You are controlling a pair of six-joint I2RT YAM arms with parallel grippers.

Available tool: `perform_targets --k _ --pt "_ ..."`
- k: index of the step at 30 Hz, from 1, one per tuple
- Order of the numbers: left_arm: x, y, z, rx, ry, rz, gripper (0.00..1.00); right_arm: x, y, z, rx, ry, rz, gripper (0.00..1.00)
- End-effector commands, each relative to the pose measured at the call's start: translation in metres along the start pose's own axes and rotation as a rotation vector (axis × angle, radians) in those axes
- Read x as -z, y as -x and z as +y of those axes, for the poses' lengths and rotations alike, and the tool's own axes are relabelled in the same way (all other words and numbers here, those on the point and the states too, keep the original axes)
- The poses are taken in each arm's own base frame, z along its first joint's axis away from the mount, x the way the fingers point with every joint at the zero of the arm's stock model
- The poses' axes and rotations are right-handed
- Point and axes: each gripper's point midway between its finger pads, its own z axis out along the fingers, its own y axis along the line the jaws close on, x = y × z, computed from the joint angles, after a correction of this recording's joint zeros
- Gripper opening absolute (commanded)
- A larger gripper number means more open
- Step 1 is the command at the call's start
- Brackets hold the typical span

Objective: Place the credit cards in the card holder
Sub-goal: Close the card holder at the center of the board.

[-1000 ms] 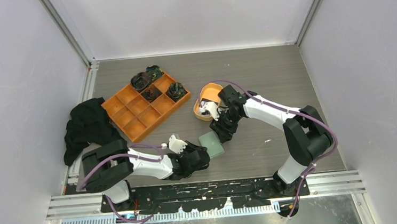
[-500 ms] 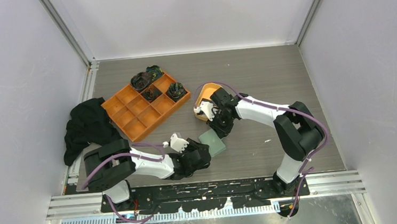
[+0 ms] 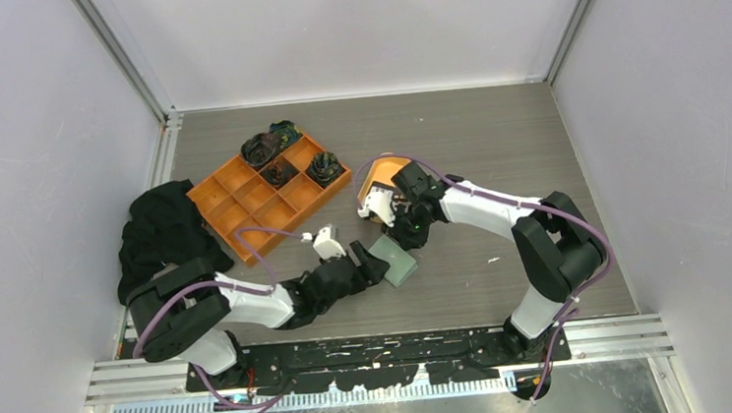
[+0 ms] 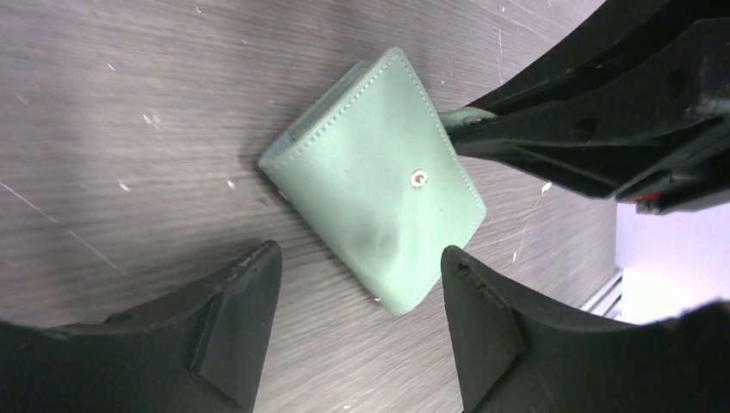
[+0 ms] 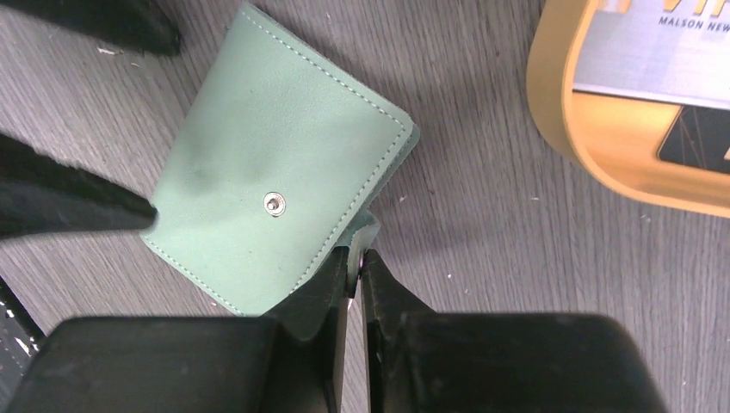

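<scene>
- Card holder [image 5: 267,198]: sage-green wallet, folded shut. It lies flat on the table [image 3: 495,137] near the front centre, with a small metal snap stud on its upper face and its little closing tab [image 5: 372,231] sticking out at one edge.
- Right gripper [image 5: 355,258]: jaws narrowed almost together, pinching the closing tab of the card holder. The rest of the wallet lies on the table beyond the fingertips.
- Left gripper [image 4: 360,258]: jaws spread wide and holding nothing. It is low over the table, with one corner of the card holder lying in the gap between its two fingers [image 4: 241,318]. I cannot tell whether either finger touches the wallet.
- Credit cards [image 5: 646,52]: they lie in the orange dish [image 5: 551,95]. A pale silver card with printed lettering is on top, and part of a dark card shows beside it.
- Orange dish: oval, on the table just beyond the card holder and apart from it.
- Orange compartment tray [image 3: 245,221]: at the left rear of the table, set at an angle. Dark bundles [image 3: 261,149] sit in several of its far compartments.
- Black cloth [image 3: 162,232]: a crumpled heap at the left edge of the table, against the tray's near corner.
</scene>
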Motion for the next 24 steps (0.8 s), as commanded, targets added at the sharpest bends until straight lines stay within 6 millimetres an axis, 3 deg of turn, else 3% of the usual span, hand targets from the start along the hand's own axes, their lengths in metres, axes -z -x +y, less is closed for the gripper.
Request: perform_targets --k 1,7,12,20,24 --pt "0.018 -0.015 0.037 -0.317 -0.142 0.161 0.7 0.002 0.021 -0.001 0.084 0.023 -0.094 0.16" --pt "0.038 -0.019 0.027 -0.636 -0.358 0.226 0.72 0.003 0.028 0.002 0.116 0.054 -0.138 0.17" --pt "0.051 0.006 0.027 -0.795 -0.375 0.115 0.75 0.003 0.031 0.005 0.159 0.074 -0.167 0.17" --pt "0.076 0.025 0.027 -0.727 -0.396 0.031 0.91 0.002 0.044 0.012 0.267 0.13 -0.232 0.17" --pt "0.083 0.024 0.025 -0.679 -0.426 0.027 0.92 -0.003 0.044 0.015 0.346 0.152 -0.223 0.17"
